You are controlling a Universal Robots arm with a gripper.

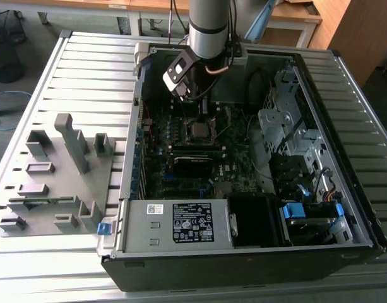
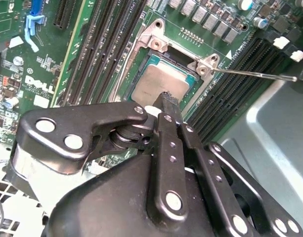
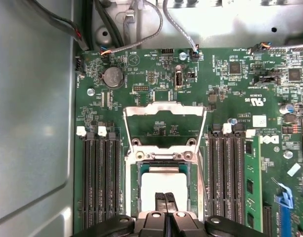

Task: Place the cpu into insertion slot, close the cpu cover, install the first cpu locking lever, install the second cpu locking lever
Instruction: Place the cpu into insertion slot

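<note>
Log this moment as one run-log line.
small silver-grey square cpu: lying in socket | thin silvery cpu cover frame: open, flipped back | black metal hand: shut, over cpu

Most of the print in here is too fine to make out from where I stand. The power supply point(image 1: 149, 230) at the front of the case carries a black label point(image 1: 193, 222) crowded with white lines and symbols, with a small white barcode sticker point(image 1: 155, 209) just beside it. In the second wrist view, the green motherboard point(image 2: 8, 29) bears a maker's logo point(image 2: 38, 85) in bold white letters. A small white triangle point(image 2: 230, 53) is printed just off a corner of the socket holding the cpu point(image 2: 158, 84). The first wrist view shows a circled triangle sign point(image 3: 134, 59) by the coin battery, white certification marks point(image 3: 256, 101) and a pale sticker point(image 3: 259, 121).
</note>
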